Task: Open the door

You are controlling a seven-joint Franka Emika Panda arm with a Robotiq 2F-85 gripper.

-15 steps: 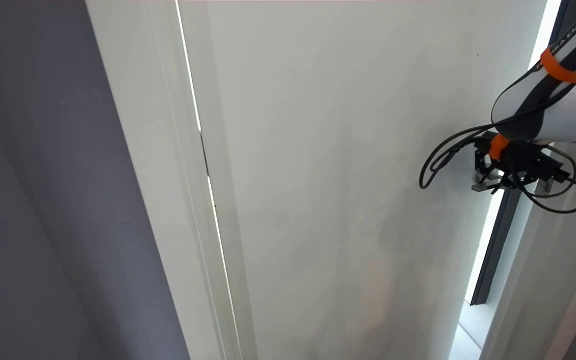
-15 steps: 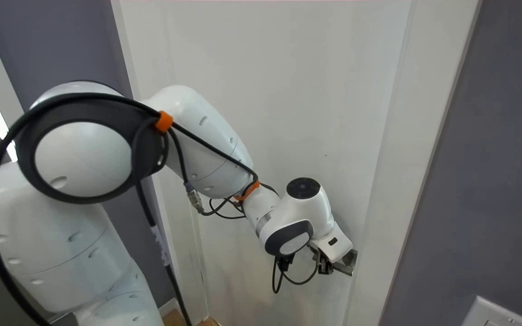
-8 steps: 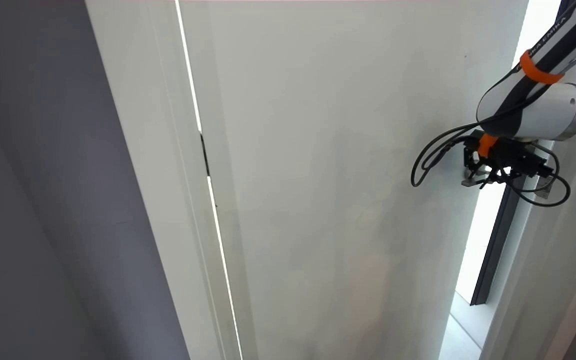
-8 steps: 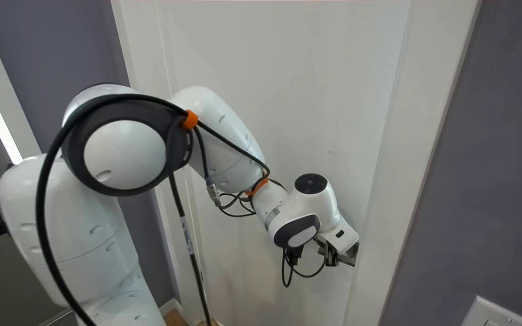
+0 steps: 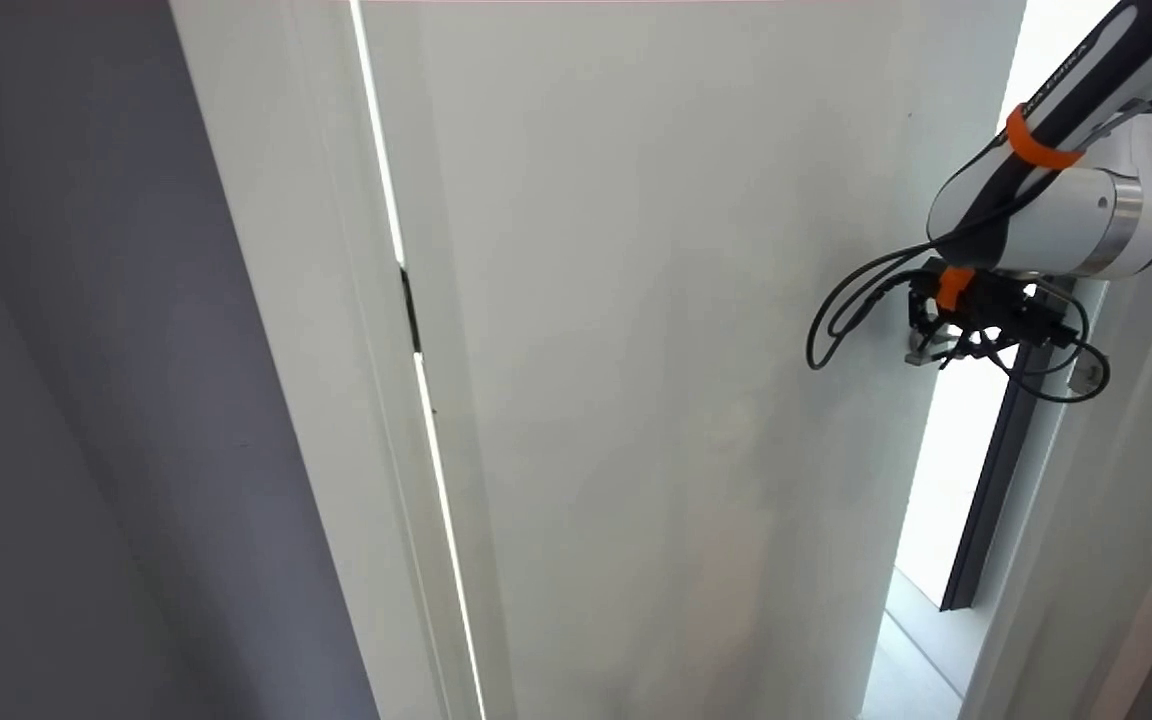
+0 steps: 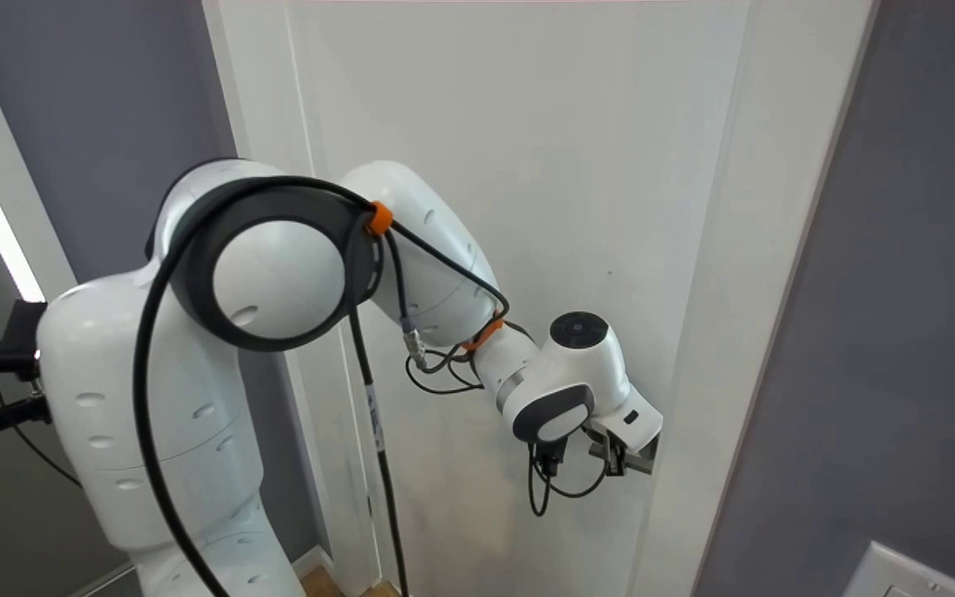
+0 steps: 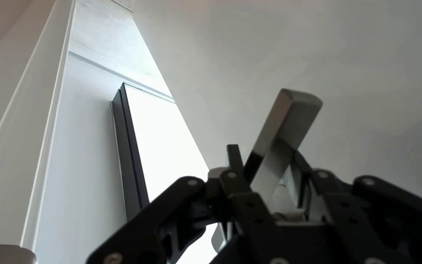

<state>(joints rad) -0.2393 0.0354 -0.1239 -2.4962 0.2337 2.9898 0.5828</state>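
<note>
In the wrist view, the handle (image 7: 295,121) is clasped by the tool (image 7: 267,157), and the door (image 7: 361,73) is seen behind it. In an exterior view, the door is shown partly open, its edge parted from the frame (image 5: 1121,470). In an exterior view, the door is partly hidden by the arm (image 6: 436,265).

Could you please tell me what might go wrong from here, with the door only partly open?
Slipping: in the wrist view the gripper straddles the lever handle, whose end sticks out past it; as the door swings and its angle changes, the handle might work free.

Snagging: in an exterior view a loose cable loop hangs by the gripper and overlaps the door frame in the picture; it could catch if the arm passes close.
</note>
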